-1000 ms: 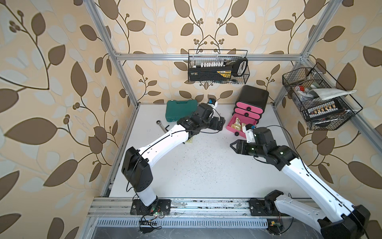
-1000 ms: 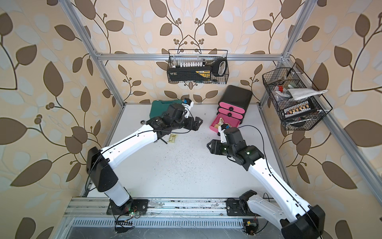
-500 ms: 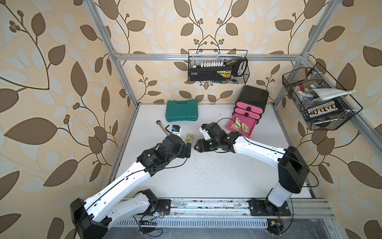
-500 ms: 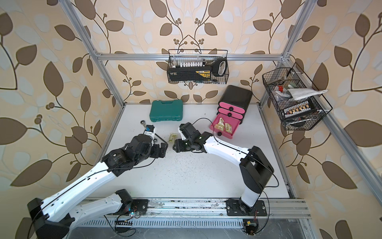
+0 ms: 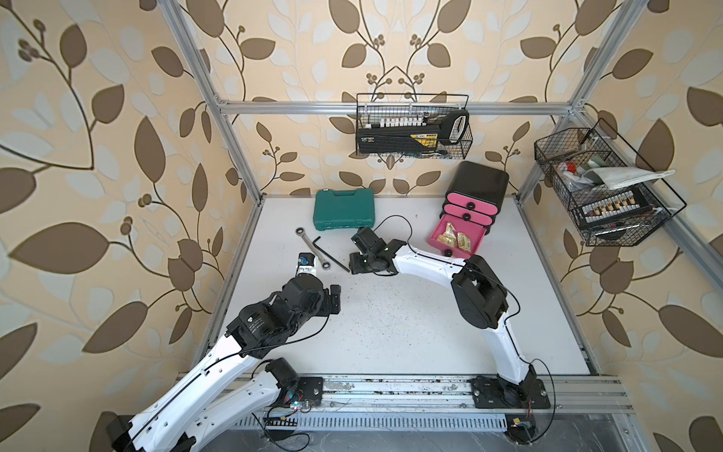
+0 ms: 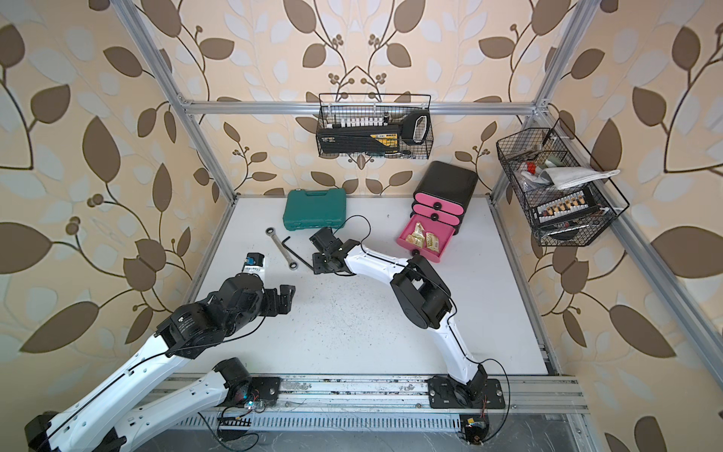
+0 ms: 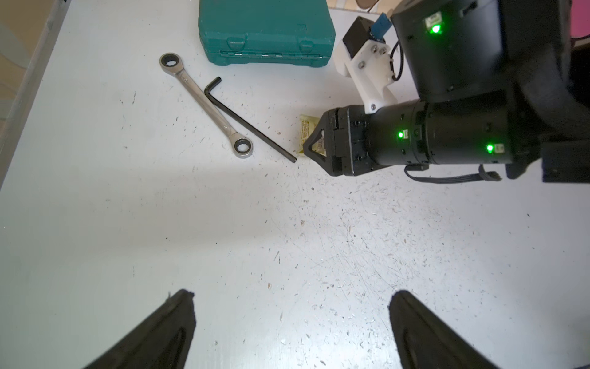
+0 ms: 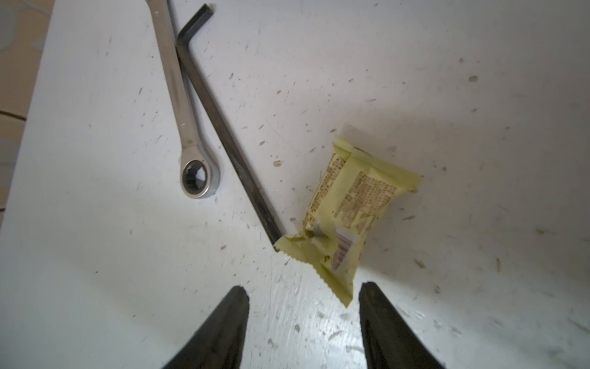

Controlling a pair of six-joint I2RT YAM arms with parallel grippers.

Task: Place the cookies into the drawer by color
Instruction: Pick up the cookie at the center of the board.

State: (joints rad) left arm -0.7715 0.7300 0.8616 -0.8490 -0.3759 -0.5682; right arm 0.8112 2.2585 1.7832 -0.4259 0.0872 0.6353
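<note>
Since the right tool (image 8: 303, 289) hangs part open and empty just short of the crinkly yellow-green cookie packet (image 8: 351, 198), which lies on the white tabletop (image 8: 95, 255) with one corner at the tip of the black hex key (image 8: 223, 134), it should straddle the packet's middle, clear of the key and the silver ratchet wrench (image 8: 178, 96), then close gently. Matching packets (image 5: 464, 240) lie in the open bottom pink drawer (image 5: 463, 251). The left tool (image 7: 291, 292) hovers wide open, empty.
</note>
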